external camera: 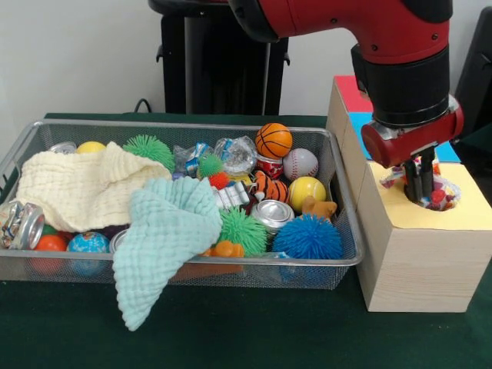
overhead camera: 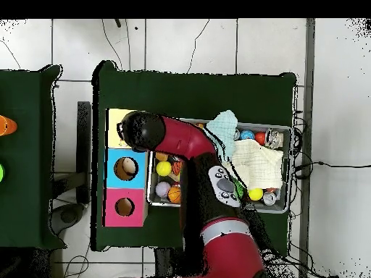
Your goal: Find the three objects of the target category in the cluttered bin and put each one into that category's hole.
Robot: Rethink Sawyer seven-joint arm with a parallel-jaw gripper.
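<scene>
Arm (external camera: 361,31) bent, tool (external camera: 420,184) in yellow hole (external camera: 423,196)

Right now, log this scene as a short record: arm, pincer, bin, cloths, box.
arm: reaches over the wooden box, above its yellow section
pincer: tips down inside the yellow section's hole; shut
bin: wire mesh, full of balls, cans and spiky toys
cloths: cream cloth lies in the bin; mint cloth hangs over the front rim
box sections: yellow, blue, pink
</scene>
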